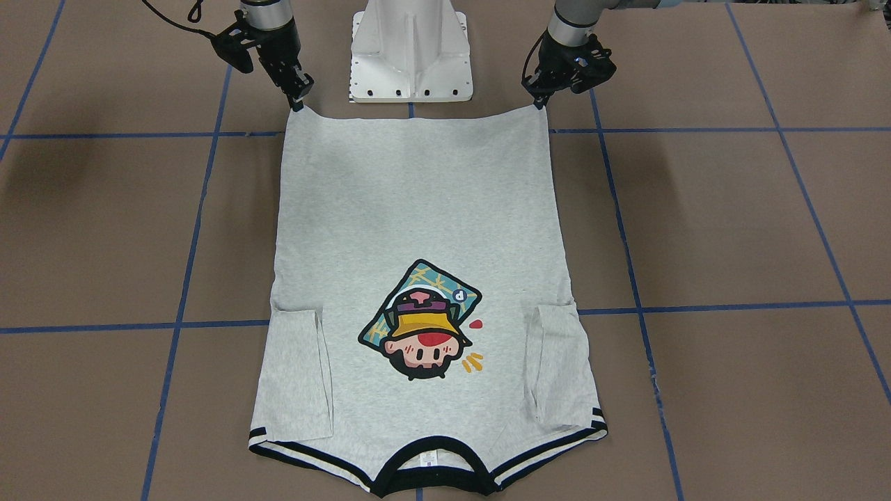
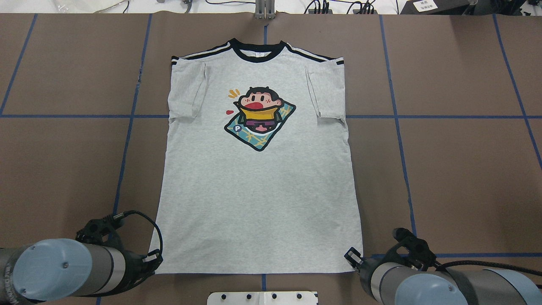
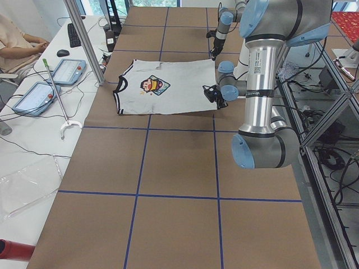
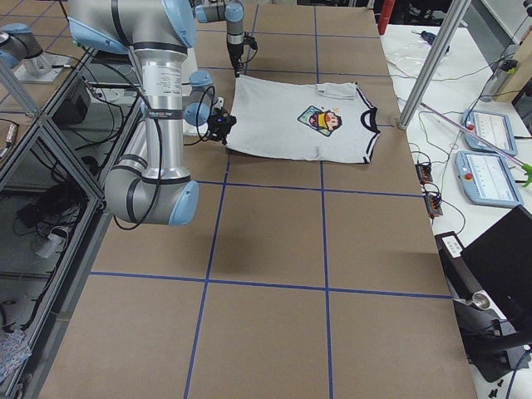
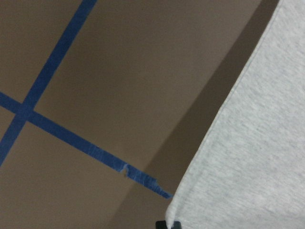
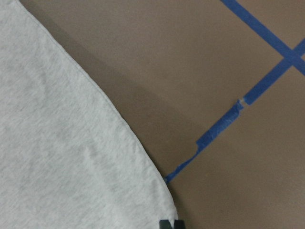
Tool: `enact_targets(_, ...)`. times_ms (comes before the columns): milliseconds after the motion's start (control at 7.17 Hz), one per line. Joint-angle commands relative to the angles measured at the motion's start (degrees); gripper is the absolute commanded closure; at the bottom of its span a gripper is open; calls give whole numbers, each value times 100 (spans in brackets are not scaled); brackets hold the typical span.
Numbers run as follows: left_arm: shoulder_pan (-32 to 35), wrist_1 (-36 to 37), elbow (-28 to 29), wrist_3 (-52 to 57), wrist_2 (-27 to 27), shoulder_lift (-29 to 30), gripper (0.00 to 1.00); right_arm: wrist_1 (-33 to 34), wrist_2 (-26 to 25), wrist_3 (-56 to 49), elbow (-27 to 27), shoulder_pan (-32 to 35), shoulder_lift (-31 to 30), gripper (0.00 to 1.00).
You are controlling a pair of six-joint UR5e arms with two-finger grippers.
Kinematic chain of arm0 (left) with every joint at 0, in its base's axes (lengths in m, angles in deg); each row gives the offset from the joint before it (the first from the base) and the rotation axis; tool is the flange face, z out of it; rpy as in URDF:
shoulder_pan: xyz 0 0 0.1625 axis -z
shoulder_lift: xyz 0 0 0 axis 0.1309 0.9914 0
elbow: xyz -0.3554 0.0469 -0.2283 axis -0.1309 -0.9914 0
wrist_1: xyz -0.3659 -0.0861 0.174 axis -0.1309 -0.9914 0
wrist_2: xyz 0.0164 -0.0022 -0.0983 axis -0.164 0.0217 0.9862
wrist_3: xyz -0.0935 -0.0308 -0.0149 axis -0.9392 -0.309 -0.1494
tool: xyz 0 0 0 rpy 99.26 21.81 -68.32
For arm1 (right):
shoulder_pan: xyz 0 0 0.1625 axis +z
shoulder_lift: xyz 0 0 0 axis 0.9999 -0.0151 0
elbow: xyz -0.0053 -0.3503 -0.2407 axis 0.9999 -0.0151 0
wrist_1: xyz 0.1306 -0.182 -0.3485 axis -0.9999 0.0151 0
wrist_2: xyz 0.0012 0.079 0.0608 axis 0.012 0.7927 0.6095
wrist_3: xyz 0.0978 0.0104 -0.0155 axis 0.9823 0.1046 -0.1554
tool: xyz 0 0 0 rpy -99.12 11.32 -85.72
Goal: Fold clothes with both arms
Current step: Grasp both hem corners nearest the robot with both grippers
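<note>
The grey T-shirt (image 2: 258,190) lies flat on the surface (image 1: 731,229) (sleeves tucked in), left gripper (image 1: 539,103) and right gripper (image 1: 298,104) each clamped on a hem corner — best lifted evenly, carried straight toward the collar (image 2: 253,59).

A brown mat is covering the table (image 1: 731,223), and blue tape lines (image 1: 696,307) are dividing it into large squares under even light. Along the operators' side a white bench (image 3: 33,145) is carrying two blue-edged tablets (image 3: 68,71) and a keyboard (image 3: 73,35) (a seated person (image 3: 14,42) is resting an arm there). A slanted metal post (image 3: 85,45) is rising at the table's edge.
</note>
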Motion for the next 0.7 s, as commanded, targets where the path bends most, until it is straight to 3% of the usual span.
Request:
enact_targets(0, -111, 17, -337, -22, 17, -159, 100, 990, 19, 168, 793, -246, 13, 100)
enact_targets(279, -25, 26, -660, -4, 26, -151, 100, 1285, 36, 177, 1200, -116, 14, 100)
enact_targets(558, 658, 26, -804, 615, 35, -64, 100, 1311, 54, 81, 1193, 488, 153, 100)
